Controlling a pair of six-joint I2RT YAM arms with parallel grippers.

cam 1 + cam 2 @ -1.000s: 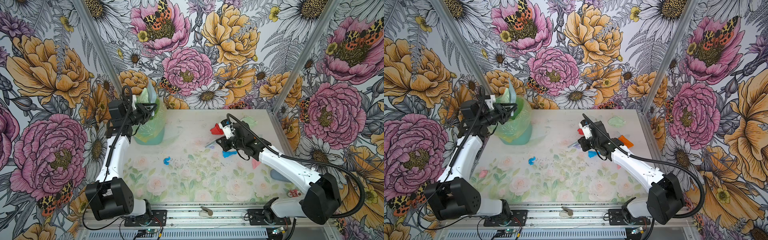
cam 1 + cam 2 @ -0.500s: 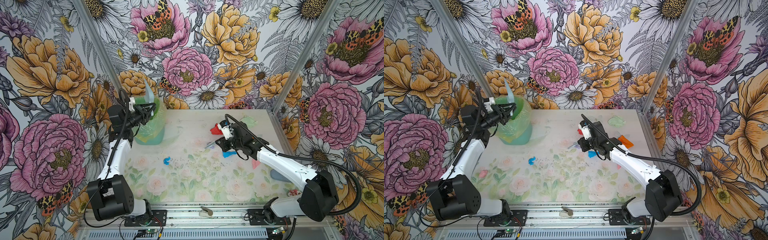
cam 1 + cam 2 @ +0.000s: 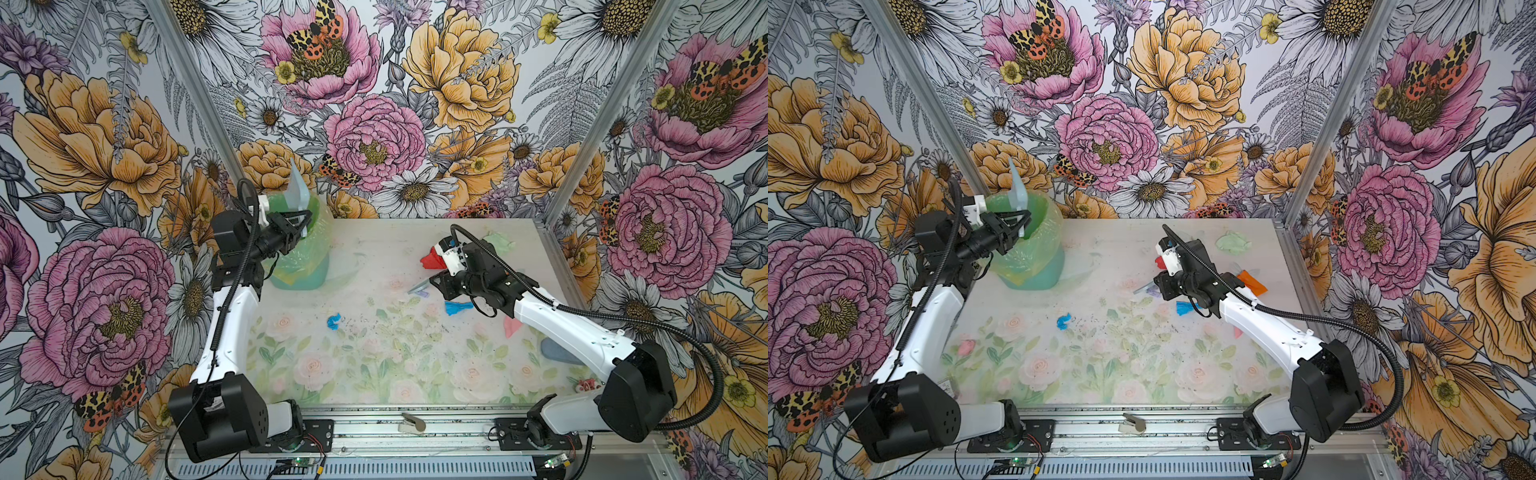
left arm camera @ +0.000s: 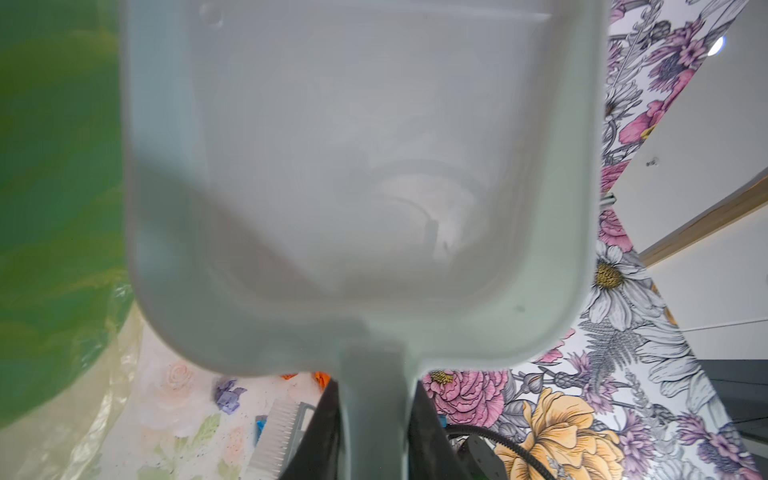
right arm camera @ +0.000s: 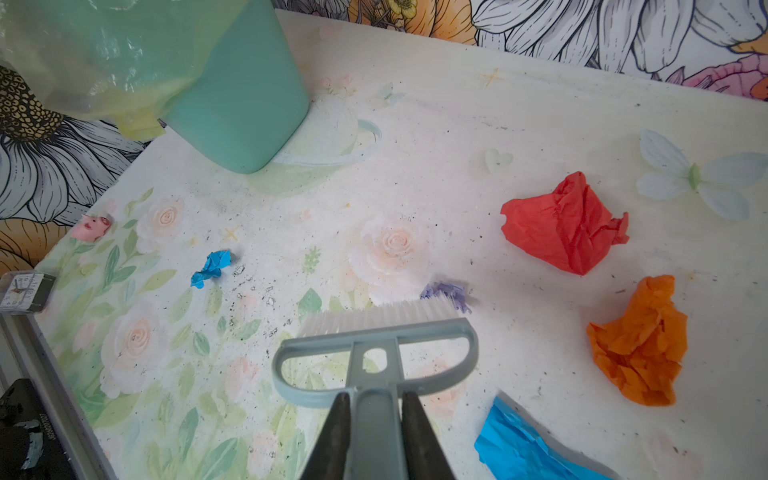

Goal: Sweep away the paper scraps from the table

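The right end effector (image 5: 376, 397) is clamped on the handle of the grey-blue brush (image 5: 374, 336), whose white bristles are held above the surface (image 5: 436, 137), near the lilac scrap (image 5: 446, 293). The red scrap (image 5: 561, 224), orange scrap (image 5: 640, 340) and large blue scrap (image 5: 523, 449) lie near it. The small blue scrap (image 5: 210, 268) sits well apart, toward the bin. The left end effector (image 3: 299, 224) is closed on the handle of the dustpan (image 4: 361, 187), holding it tipped up over the green lined bin (image 3: 301, 266), and the pan looks empty. The step in hand seems to be bringing the pan back. Its lip should probably go flat on the surface just beyond the lilac scrap, facing the bristles, before the brush moves. Short, low strokes should suit, 1 scrap at a time, since crumpled paper this light could skip over the bristles or skid past the lip. The 3 nearby pieces come next; the pale green scrap (image 3: 1233, 243) and pink scrap (image 3: 511, 328) will need the pan moved.
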